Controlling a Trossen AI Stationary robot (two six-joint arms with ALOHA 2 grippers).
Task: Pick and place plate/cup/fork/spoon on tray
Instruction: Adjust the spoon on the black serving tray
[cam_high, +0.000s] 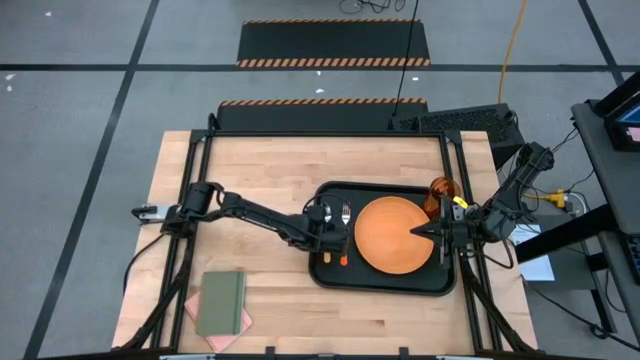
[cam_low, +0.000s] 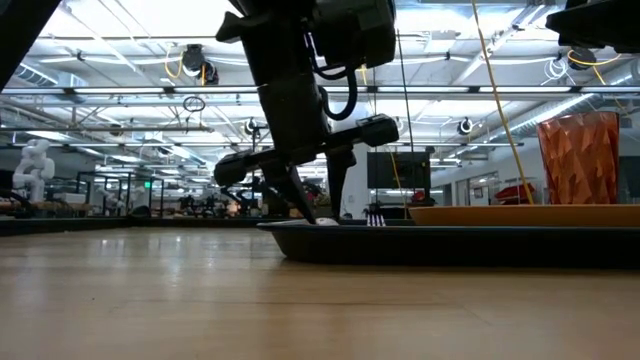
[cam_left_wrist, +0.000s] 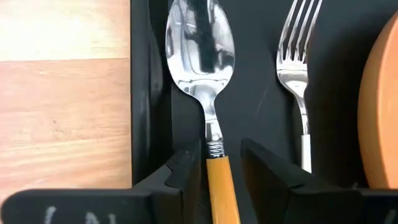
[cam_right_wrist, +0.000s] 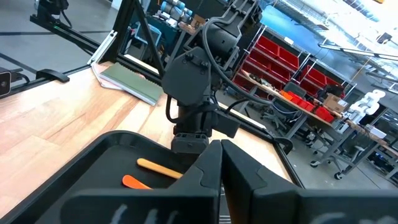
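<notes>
Orange-handled spoon (cam_left_wrist: 211, 124) lay in tray (cam_left_wrist: 149, 93), left end effector (cam_left_wrist: 214, 171) parted astride: release; withdrawal next. Right end effector (cam_right_wrist: 219, 163) closed.

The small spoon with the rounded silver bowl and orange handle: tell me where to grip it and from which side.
Probably the orange handle of the spoon, from straight above: it lies flat in the black rectangular tray, and the handle is straight and narrow. The left gripper already straddles it there.

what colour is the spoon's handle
Orange, on the spoon lying in the tray; the left wrist view shows it best.
</notes>
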